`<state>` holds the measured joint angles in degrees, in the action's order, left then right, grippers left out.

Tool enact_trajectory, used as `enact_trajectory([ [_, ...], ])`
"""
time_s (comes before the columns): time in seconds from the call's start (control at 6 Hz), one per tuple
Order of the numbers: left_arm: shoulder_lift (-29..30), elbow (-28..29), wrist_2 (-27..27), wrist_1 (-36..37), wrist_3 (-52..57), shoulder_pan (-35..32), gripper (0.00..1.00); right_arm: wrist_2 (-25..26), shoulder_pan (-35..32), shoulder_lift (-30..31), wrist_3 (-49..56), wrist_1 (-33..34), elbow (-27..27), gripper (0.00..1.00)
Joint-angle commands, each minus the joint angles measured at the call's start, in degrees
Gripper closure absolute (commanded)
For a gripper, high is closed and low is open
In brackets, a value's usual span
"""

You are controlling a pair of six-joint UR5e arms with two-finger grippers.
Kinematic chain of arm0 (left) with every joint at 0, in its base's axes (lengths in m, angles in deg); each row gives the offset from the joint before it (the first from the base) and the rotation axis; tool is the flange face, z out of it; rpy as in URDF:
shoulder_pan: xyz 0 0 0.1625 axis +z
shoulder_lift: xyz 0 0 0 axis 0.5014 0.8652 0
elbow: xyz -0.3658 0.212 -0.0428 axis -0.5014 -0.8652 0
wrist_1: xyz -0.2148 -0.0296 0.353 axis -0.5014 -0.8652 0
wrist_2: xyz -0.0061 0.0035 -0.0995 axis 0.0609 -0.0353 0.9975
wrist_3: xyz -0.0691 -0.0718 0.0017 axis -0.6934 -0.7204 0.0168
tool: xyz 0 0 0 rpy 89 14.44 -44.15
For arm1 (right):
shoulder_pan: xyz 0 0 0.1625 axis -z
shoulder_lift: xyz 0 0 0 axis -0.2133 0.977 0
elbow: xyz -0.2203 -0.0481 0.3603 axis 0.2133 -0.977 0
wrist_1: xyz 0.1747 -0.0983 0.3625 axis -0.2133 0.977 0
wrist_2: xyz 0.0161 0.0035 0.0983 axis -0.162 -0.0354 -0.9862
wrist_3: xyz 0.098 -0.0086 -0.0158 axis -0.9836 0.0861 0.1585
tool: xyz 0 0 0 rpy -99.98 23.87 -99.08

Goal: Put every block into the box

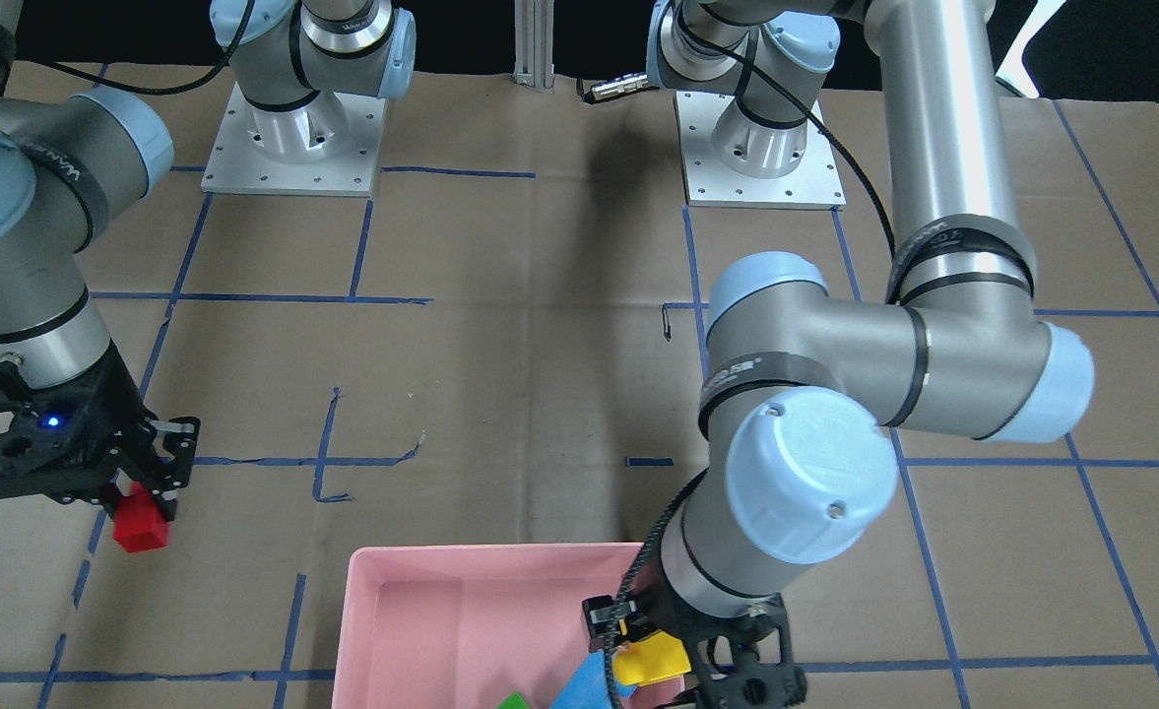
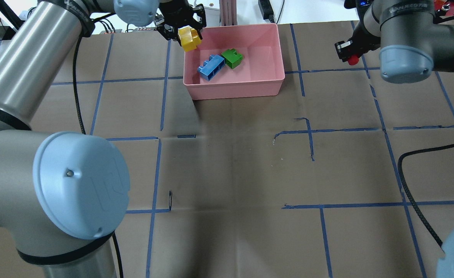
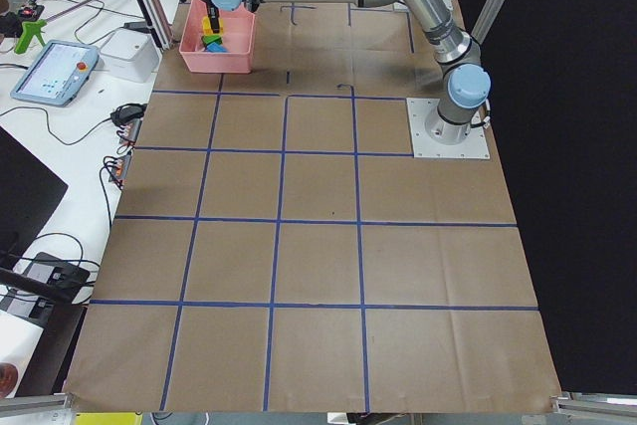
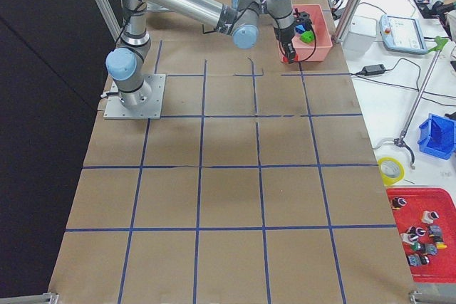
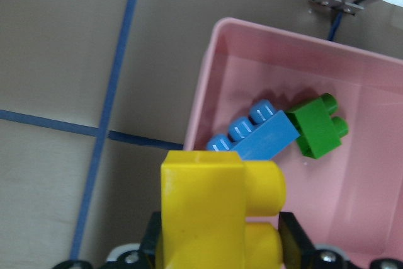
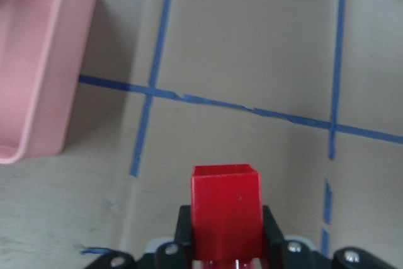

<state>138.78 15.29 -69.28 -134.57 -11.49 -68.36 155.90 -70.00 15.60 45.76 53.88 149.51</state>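
In your overhead view, the tray at top centre is plain pink. Inside it you have a blue brick and a green brick. The yellow brick at its upper left corner sits in the black left gripper. The red brick at upper right sits in the black right gripper. Brown paper covers the table, gridded with blue tape lines. The left arm and right arm are silver-grey with pale blue joint caps and black bands.

A robotics lab: teach pendant, cabled bench, tape-gridded table.
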Motion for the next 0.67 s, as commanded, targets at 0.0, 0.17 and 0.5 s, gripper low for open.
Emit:
enact_trajectory([
  [0.0,4.19,-0.29,-0.28,3.95,-2.07,-2.27,0.94,-19.38,-1.43,-4.01,0.07,0.68,-2.2,0.97],
  [0.17,4.2,-0.38,-0.37,3.96,-2.07,-2.36,0.68,-19.53,-3.97,-8.74,-0.01,0.68,-6.91,0.97],
  [0.5,1.23,-0.46,-4.37,3.35,0.63,-1.4,0.01,-19.89,-7.23,-16.05,-0.45,0.68,-13.7,0.95],
])
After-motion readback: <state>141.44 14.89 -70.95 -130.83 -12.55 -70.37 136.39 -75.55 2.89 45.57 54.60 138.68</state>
